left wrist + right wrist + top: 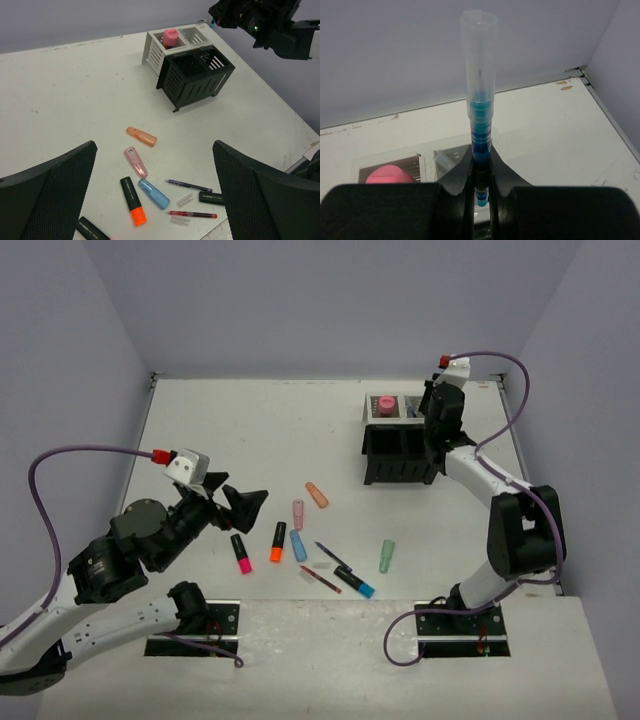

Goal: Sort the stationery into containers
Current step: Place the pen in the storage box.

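A: Right tool [480,167]?

B: Pinched nearly closed on a blue pen [479,100]. The pen stands upright between the fingers, clear cap on top, with its lower end passing down below the pads. The tool hangs over the black mesh organizer [400,455] at the far right of the counter [250,430].

A: Anything already in the organizer?

B: A pink glue stick [384,405] stands in a pale-lined rear compartment. From the right wrist it shows low and left of the pen. I can't tell which compartment the pen's tip is over.

A: Left tool [230,498]?

B: Jaws spread wide, holding nothing, raised off the counter at the near left.

A: The loose items, relative to it?

B: They're scattered ahead of it and to its right. The pink highlighter [241,553] is closest, then the orange highlighter [277,542] and the blue highlighter [298,545] side by side. A pale pink one [298,513] and a peach one [316,495] lie beyond. The red pen [320,579], thin blue pen [332,555] and mint highlighter [386,556] are further right, none touching the tool.
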